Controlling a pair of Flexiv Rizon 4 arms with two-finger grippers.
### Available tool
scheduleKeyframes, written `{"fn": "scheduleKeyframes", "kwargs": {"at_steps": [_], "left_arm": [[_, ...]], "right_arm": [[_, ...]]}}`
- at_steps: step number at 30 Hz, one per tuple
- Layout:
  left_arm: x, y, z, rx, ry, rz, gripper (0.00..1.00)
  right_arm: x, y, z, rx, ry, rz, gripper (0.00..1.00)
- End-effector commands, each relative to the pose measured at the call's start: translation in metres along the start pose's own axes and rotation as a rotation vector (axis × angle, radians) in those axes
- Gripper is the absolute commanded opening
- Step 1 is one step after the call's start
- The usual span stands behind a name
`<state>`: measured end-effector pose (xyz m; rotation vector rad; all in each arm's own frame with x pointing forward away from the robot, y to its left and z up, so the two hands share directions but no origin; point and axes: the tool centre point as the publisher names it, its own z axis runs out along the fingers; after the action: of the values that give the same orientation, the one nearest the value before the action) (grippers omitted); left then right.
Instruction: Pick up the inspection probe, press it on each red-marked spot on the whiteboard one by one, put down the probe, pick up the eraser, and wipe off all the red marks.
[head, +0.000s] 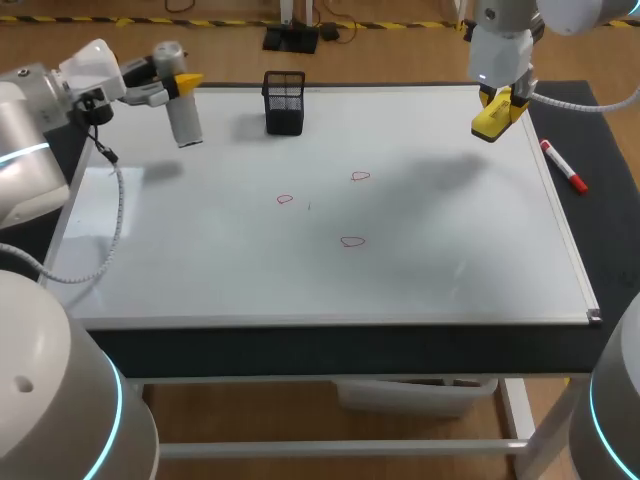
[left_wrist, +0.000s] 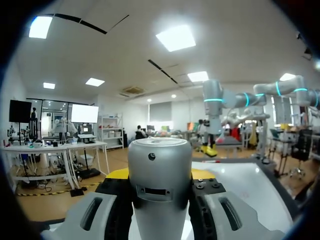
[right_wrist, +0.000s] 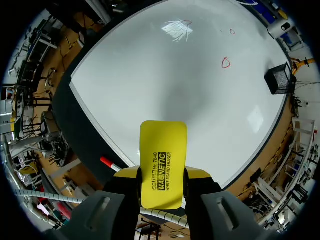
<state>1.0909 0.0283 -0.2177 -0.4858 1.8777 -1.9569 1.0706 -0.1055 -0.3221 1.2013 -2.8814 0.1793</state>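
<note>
Plainly, black-lettered eraser (right_wrist: 163, 165) in right fingers (right_wrist: 126, 176), probe (left_wrist: 160, 185) in left fingers (left_wrist: 116, 175)

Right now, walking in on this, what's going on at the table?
Two robot arms are over a whiteboard. The left pincer holds a grey inspection probe raised near the board's far left corner. The right pincer holds a yellow eraser above the far right corner. Three red marks on the board are not yet wiped. A black mesh cup stands at the far edge, and a red marker lies beside the board.
</note>
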Motion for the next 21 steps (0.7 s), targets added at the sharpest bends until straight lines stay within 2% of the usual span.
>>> {"fn": "scheduleKeyframes", "kwargs": {"at_steps": [1, 8, 21], "left_arm": [[-0.002, 0.000, -0.007, -0.005, -0.015, -0.004, 0.00], [-0.014, -0.001, -0.024, -0.007, -0.064, -0.012, 0.00], [-0.014, -0.001, -0.024, -0.007, -0.064, -0.012, 0.00]], "right_arm": [[0.001, 0.000, -0.001, 0.002, 0.002, -0.001, 0.00], [0.001, 0.000, -0.001, 0.002, 0.002, -0.001, 0.00], [0.001, 0.000, -0.001, 0.002, 0.002, -0.001, 0.00]]}}
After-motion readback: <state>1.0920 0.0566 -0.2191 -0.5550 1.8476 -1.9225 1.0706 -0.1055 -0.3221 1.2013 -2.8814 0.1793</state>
